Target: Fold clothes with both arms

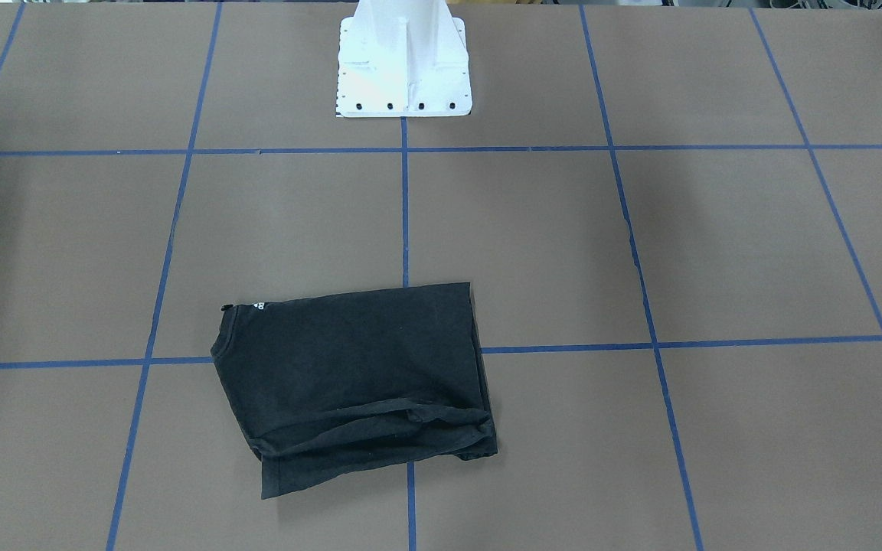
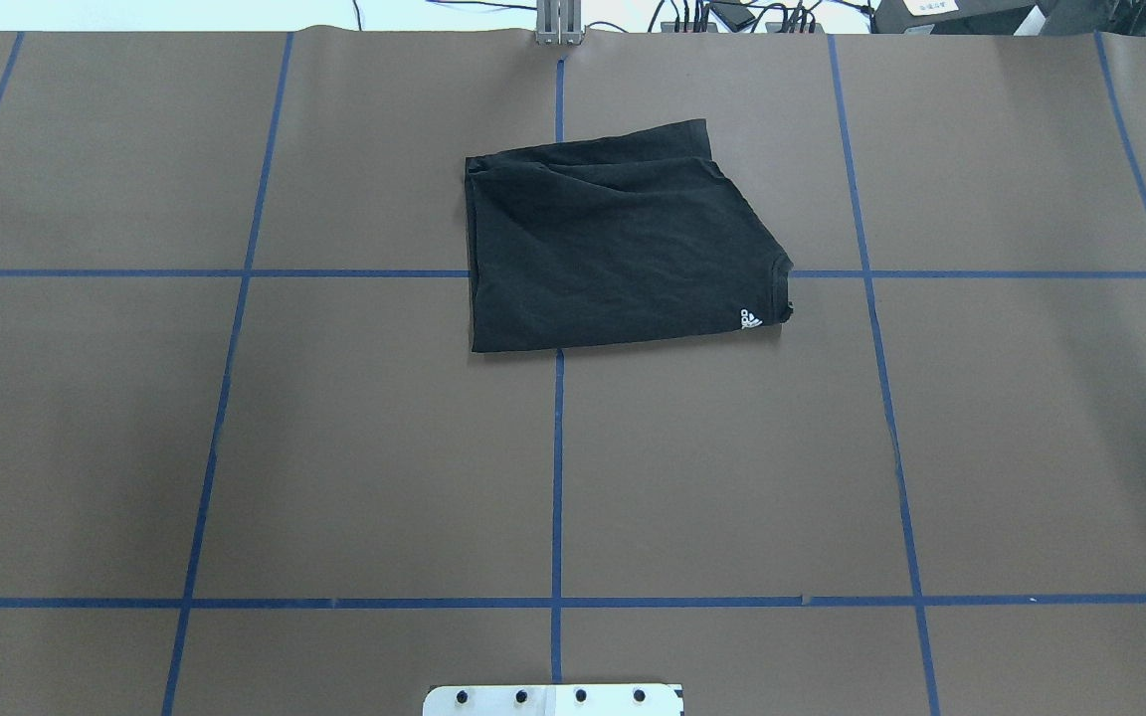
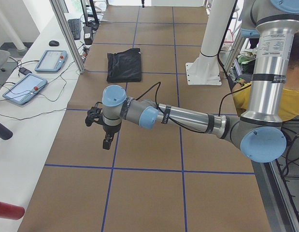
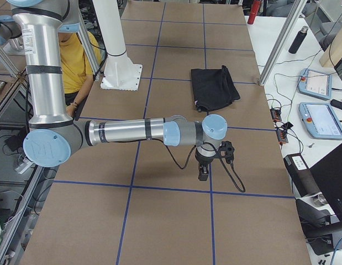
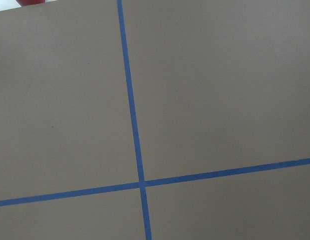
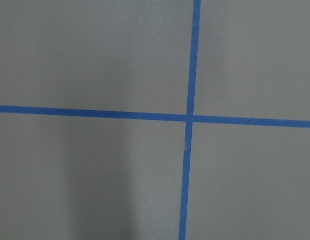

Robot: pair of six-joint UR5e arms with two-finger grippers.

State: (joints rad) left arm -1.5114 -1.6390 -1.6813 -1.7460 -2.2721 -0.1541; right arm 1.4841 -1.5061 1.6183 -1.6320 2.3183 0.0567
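Observation:
The clothes are one black T-shirt [image 2: 613,249], folded into a rough rectangle on the brown table, with a small white mark at one corner. The shirt [image 1: 357,375] lies in front of the base, near the table's far edge. Neither arm shows in the overhead or front-facing views. Well away from the shirt [image 3: 124,65], my left gripper [image 3: 107,142] hangs over bare table, pointing down. My right gripper [image 4: 203,172] likewise hangs over bare table, short of the shirt [image 4: 214,87]. I cannot tell if either is open or shut. Both wrist views show mostly table and blue tape.
A white base plate [image 1: 404,76] stands at the robot's side of the table. Blue tape lines [image 2: 557,467] grid the brown surface. Teach pendants [image 3: 50,60] and cables lie on the side bench. A person in a yellow shirt [image 4: 77,61] sits behind the robot.

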